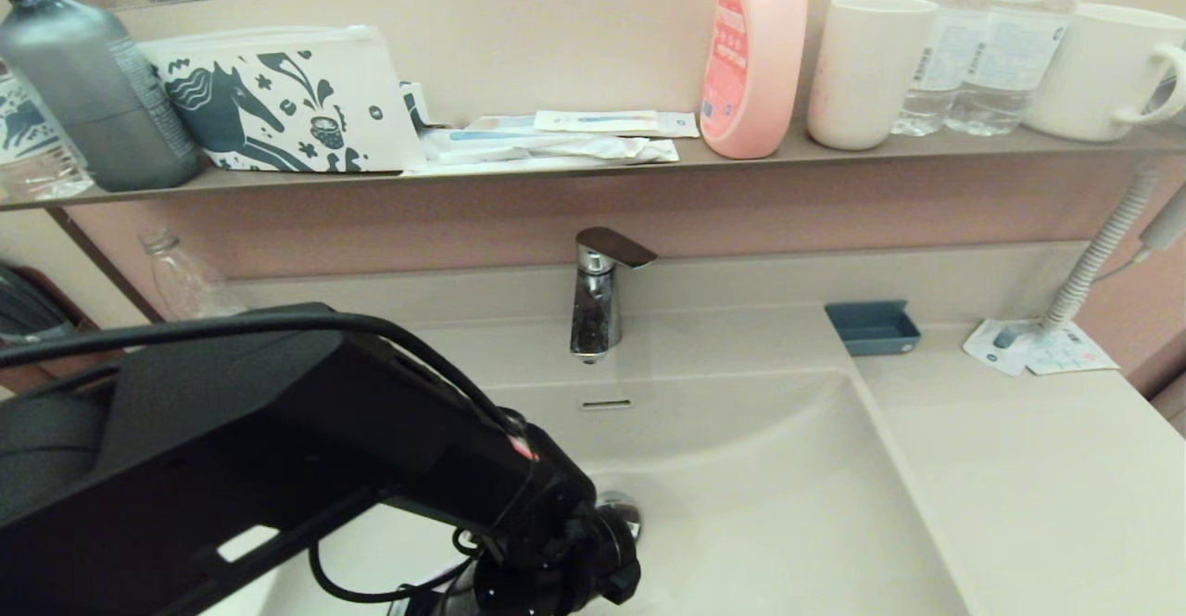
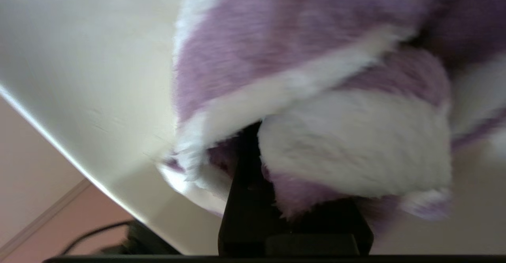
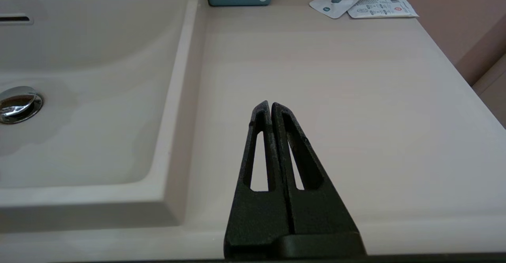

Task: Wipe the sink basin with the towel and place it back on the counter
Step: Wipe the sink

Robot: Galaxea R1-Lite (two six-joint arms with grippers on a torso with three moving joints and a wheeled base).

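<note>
- Left gripper pinches the towel, bunched against the basin wall at about 7 o'clock from the drain.
- Right gripper, fingers pressed together, hovers over the counter.

Left arm extended low, right arm parked.
The left gripper is clamped on the towel; the right gripper is held closed.

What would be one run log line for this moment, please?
left gripper: holds towel against sink basin | right gripper: jaws shut, empty, over counter | towel not yet returned
</note>
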